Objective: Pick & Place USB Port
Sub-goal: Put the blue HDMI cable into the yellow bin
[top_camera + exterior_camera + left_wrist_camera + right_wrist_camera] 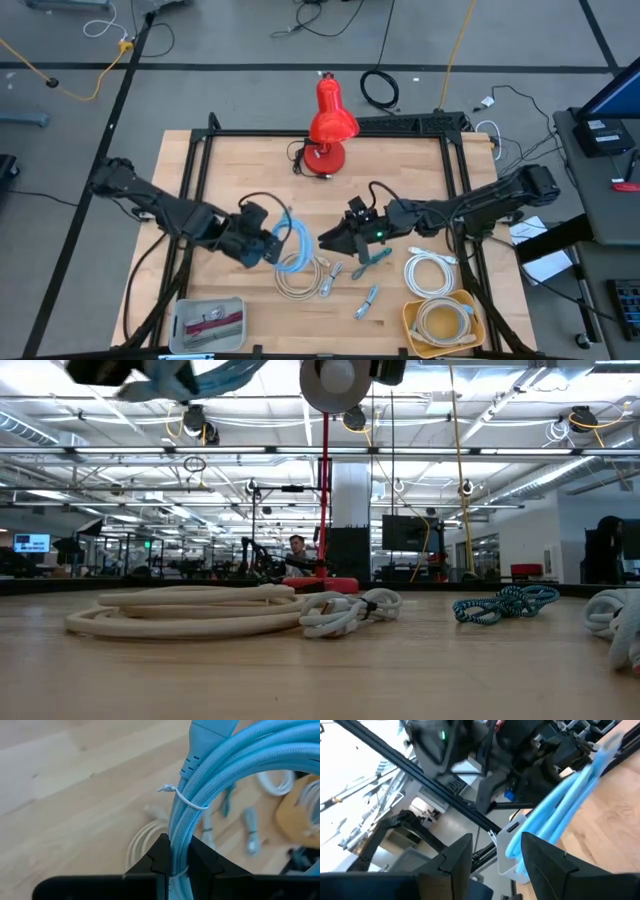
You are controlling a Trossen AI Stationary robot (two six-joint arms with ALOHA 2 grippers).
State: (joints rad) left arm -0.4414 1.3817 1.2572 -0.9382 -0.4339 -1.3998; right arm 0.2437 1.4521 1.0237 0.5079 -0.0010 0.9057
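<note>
The left gripper (pixel 175 862) is clamped on the blue cable coil (pixel 200 785), both fingers pressed against the bundled strands just below a white tie (pixel 187 802). In the high view the left gripper (pixel 262 243) holds this coil (pixel 292 240) raised over the table (pixel 240 170), above the beige cable coil (pixel 300 278) toward the near edge. The right gripper (pixel 492 852) has its fingers apart and holds nothing; it (pixel 335 240) sits mid-table, beside a teal cable (pixel 372 260). A yellow bin (pixel 412 330) stands at the near right corner.
</note>
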